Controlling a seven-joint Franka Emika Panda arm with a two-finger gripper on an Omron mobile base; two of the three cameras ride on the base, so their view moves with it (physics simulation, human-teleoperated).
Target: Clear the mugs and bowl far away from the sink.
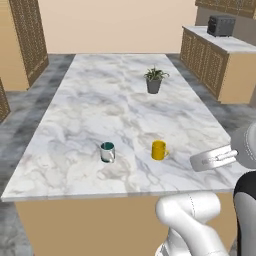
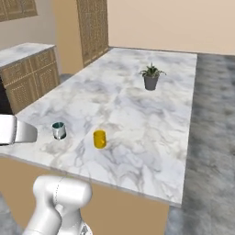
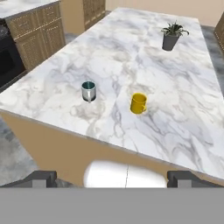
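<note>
Two mugs stand near the front edge of a marble island [image 1: 100, 105]. The plain yellow mug [image 1: 159, 150] [image 2: 99, 139] [image 3: 138, 103] is on the right. The teal-lined grey-white mug [image 1: 107, 152] [image 2: 58, 130] [image 3: 88, 91] stands a hand's width to its left. My gripper [image 3: 113, 178] hangs open and empty in front of the island's front edge, short of both mugs and above counter height. Its white hand [image 1: 214, 158] shows to the right of the yellow mug. The bowl and the sink are out of view.
A potted plant [image 1: 154, 81] [image 2: 150, 78] [image 3: 171, 37] stands farther back on the island. A side counter with a dark toaster oven [image 1: 221, 25] runs along the right wall. Wooden cabinets [image 2: 34, 75] and a dark oven front [image 3: 8, 63] stand to the left.
</note>
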